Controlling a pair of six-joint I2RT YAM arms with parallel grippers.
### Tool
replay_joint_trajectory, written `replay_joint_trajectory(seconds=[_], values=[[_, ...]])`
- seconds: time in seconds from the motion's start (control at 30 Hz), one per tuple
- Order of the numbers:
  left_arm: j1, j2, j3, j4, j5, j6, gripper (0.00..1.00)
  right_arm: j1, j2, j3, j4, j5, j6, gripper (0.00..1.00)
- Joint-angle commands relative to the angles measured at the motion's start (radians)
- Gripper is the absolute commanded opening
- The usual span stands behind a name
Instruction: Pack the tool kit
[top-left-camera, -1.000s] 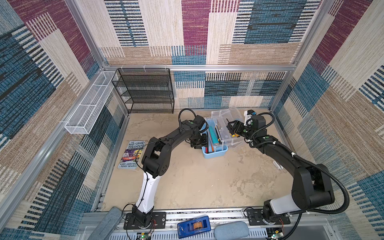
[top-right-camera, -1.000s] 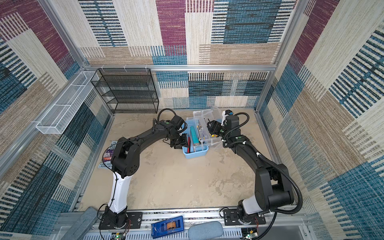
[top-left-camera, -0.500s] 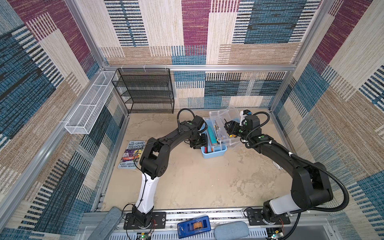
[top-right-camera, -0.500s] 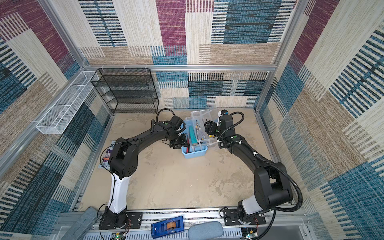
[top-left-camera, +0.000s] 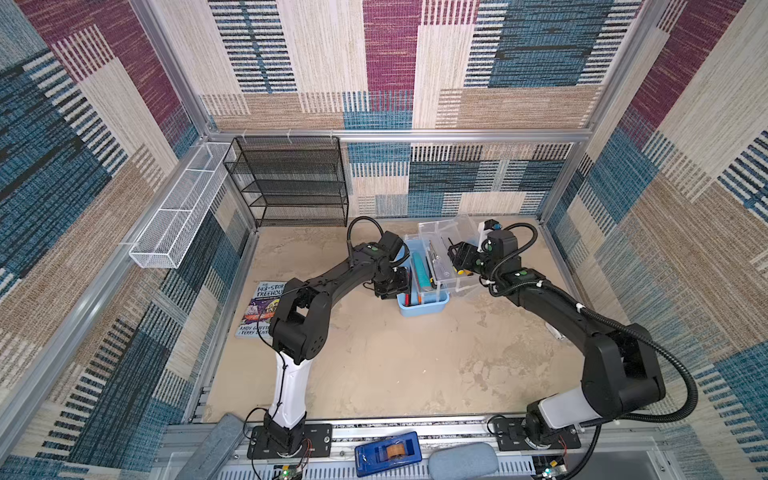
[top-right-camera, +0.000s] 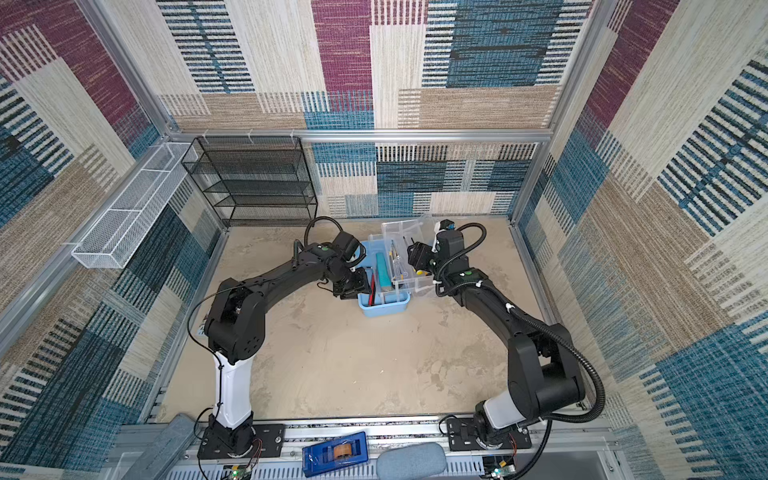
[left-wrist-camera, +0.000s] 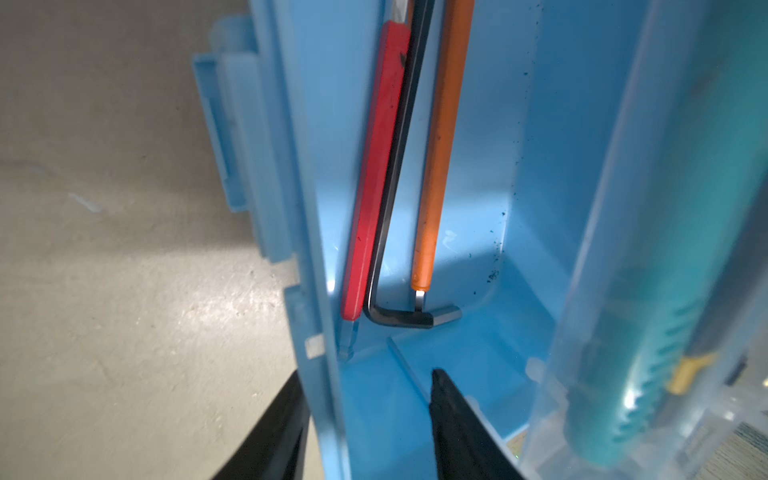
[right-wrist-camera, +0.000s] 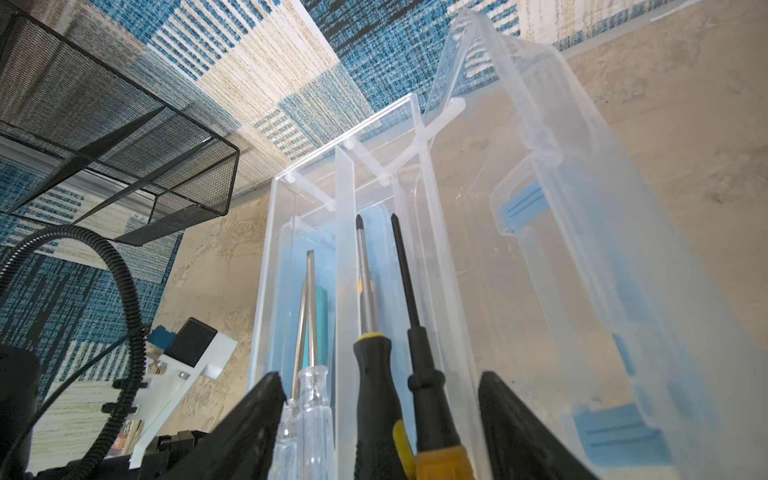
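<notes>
The pale blue tool kit case (top-left-camera: 424, 309) (top-right-camera: 384, 309) stands open at mid-floor, its clear lid (top-left-camera: 449, 228) (right-wrist-camera: 582, 208) thrown back. My left gripper (left-wrist-camera: 365, 374) (top-left-camera: 390, 286) is open and straddles the case's left wall (left-wrist-camera: 316, 208), its inner finger apart from it. Inside lie a red-handled hex key (left-wrist-camera: 374, 166), a black hex key (left-wrist-camera: 399, 320) and an orange-handled tool (left-wrist-camera: 440, 145). My right gripper (right-wrist-camera: 378, 376) (top-left-camera: 457, 257) is shut on a clear tray (right-wrist-camera: 345, 249) (top-left-camera: 442, 270) carrying screwdrivers (right-wrist-camera: 374, 395), over the case's right side. A teal knife (top-left-camera: 419, 268) lies in the case.
A paperback book (top-left-camera: 262, 307) lies on the floor by the left arm. A black mesh shelf (top-left-camera: 291, 183) stands at the back left, and a white wire basket (top-left-camera: 174, 224) hangs on the left wall. A dark blue tape dispenser (top-left-camera: 386, 453) sits on the front rail.
My right gripper has carried the clear tray a little leftward onto the case. The left gripper's jaws have widened around the case's left wall.
</notes>
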Motion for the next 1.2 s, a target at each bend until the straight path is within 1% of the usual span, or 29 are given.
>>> replay_joint_trajectory(seconds=[0.0, 0.17, 0.27, 0.33, 0.5, 0.6, 0.7, 0.97, 1.17], values=[[0.009, -0.03, -0.015, 0.009, -0.039, -0.013, 0.52, 0.003, 0.004, 0.014, 0.028, -0.011, -0.01, 0.76], [0.032, -0.079, -0.029, 0.004, -0.064, -0.012, 0.53, 0.002, 0.011, 0.023, 0.025, -0.02, -0.018, 0.76], [0.037, -0.099, 0.003, 0.0, -0.072, 0.007, 0.54, 0.005, 0.014, 0.027, 0.023, -0.019, -0.022, 0.76], [0.037, -0.093, 0.053, 0.0, -0.049, 0.035, 0.55, 0.005, 0.015, 0.028, 0.021, -0.017, -0.025, 0.76], [0.036, -0.021, 0.228, -0.022, 0.01, 0.083, 0.59, 0.006, 0.019, 0.03, 0.016, -0.014, -0.03, 0.76], [0.035, 0.034, 0.342, -0.048, 0.031, 0.094, 0.59, 0.006, 0.02, 0.031, 0.017, -0.014, -0.032, 0.76], [0.031, 0.079, 0.42, -0.053, 0.055, 0.09, 0.59, 0.01, 0.023, 0.034, 0.017, -0.013, -0.035, 0.76], [0.0, 0.156, 0.511, -0.054, 0.07, 0.073, 0.59, 0.015, 0.028, 0.052, 0.0, -0.004, -0.049, 0.76], [-0.007, 0.211, 0.566, -0.111, 0.054, 0.067, 0.58, 0.016, 0.02, 0.051, -0.003, 0.002, -0.057, 0.76]])
